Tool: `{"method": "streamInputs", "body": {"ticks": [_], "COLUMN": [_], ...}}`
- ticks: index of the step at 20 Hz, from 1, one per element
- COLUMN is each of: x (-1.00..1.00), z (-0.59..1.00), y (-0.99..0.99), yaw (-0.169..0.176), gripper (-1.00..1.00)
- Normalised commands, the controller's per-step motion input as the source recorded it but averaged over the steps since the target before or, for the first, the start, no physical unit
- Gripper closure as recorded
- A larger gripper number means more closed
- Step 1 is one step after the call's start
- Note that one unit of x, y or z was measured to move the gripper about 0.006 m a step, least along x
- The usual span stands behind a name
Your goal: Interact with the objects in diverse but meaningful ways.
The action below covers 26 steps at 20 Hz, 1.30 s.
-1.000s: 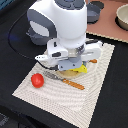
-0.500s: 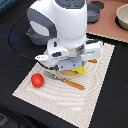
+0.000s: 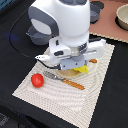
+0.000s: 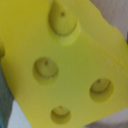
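Looking down from the arm's own camera, pretty much all you get is the yellow cheese wedge (image 4: 67,65), holes and all, filling the wrist view edge to edge, so the wedge sits directly under the pincer (image 3: 76,69) and very close to it. In the exterior view only a small yellow corner (image 3: 85,69) pokes out from beneath the big white arm head, on the striped placemat (image 3: 75,102), toward the exterior view's right of the pincer housing. So the relation that matters is basically straight down, no sideways offset I can make out. The wedge's flat holed face points up at the camera and its long edge seems to run diagonally across that view, though which way that lines up with the jaws I honestly can't tell. As for the pincer itself: it's already gripping the wedge. Elsewhere on the mat, the red tomato (image 3: 37,80) sits well apart toward the exterior view's left, with an orange-handled fork (image 3: 64,80) lying between it and the cheese. A grey pot (image 3: 36,36) rests off the mat on the dark tabletop (image 3: 112,95) behind the arm.
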Motion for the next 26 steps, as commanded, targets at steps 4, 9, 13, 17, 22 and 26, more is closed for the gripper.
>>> {"method": "streamInputs", "body": {"ticks": [4, 9, 13, 17, 22, 26], "x": [-0.06, -0.38, -0.71, -0.94, -1.0, -1.0], "z": [1.0, 0.7, 0.18, 0.01, -0.04, -0.08], "y": [0.46, 0.44, 0.35, 0.37, 0.33, 0.28], "yaw": [0.0, 0.012, 0.059, 0.033, 0.033, 0.039], "gripper": [1.0, 1.0, 1.0, 1.0, 1.0, 1.0]}}
